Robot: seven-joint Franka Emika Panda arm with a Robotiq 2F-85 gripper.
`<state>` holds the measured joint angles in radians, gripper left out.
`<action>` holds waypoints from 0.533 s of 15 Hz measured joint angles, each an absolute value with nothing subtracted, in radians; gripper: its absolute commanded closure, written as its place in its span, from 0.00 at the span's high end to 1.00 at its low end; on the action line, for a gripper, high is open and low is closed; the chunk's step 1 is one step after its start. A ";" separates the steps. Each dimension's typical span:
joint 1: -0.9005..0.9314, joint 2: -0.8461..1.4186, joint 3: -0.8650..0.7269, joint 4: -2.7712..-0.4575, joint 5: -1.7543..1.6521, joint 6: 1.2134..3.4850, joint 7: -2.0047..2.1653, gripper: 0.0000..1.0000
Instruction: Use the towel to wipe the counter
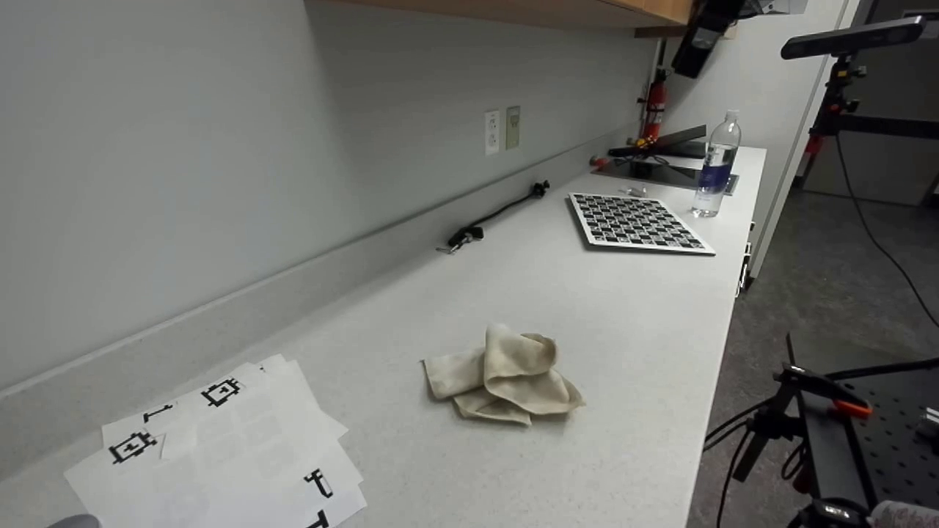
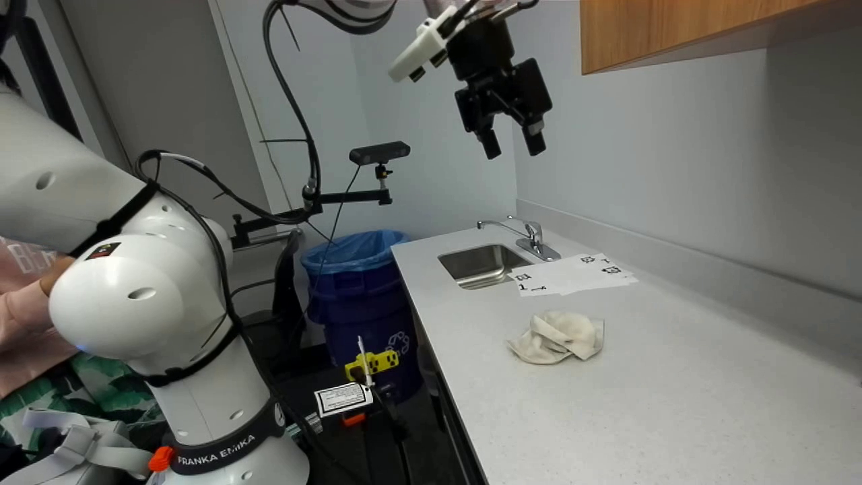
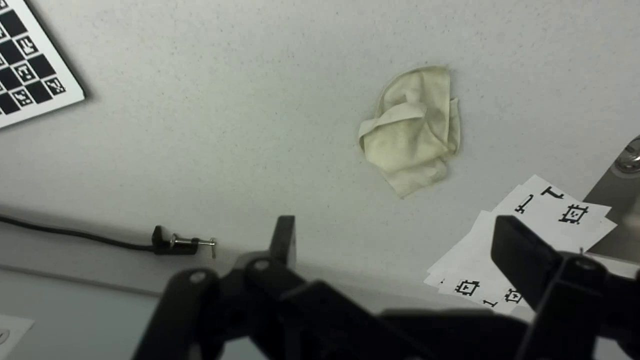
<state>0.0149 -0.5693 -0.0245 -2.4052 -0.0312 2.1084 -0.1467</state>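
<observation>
A crumpled beige towel lies in a folded heap on the light grey speckled counter. The towel also shows in another exterior view and in the wrist view, right of centre. My gripper hangs high above the counter, well apart from the towel. In the wrist view the gripper has its two black fingers wide apart with nothing between them. The gripper shows near the top in the exterior view that looks along the wall.
White printed sheets lie beside the towel, near a sink with a faucet. A checkered board, a water bottle and a black clamp with cable are farther along. A wooden cabinet overhangs the counter.
</observation>
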 measured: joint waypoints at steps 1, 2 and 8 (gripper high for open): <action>0.016 -0.509 -0.025 -2.377 -0.031 2.137 -0.147 1.00; 0.017 -0.447 -0.024 -2.346 -0.031 2.162 -0.147 1.00; 0.018 -0.246 -0.024 -2.215 -0.031 2.201 -0.146 1.00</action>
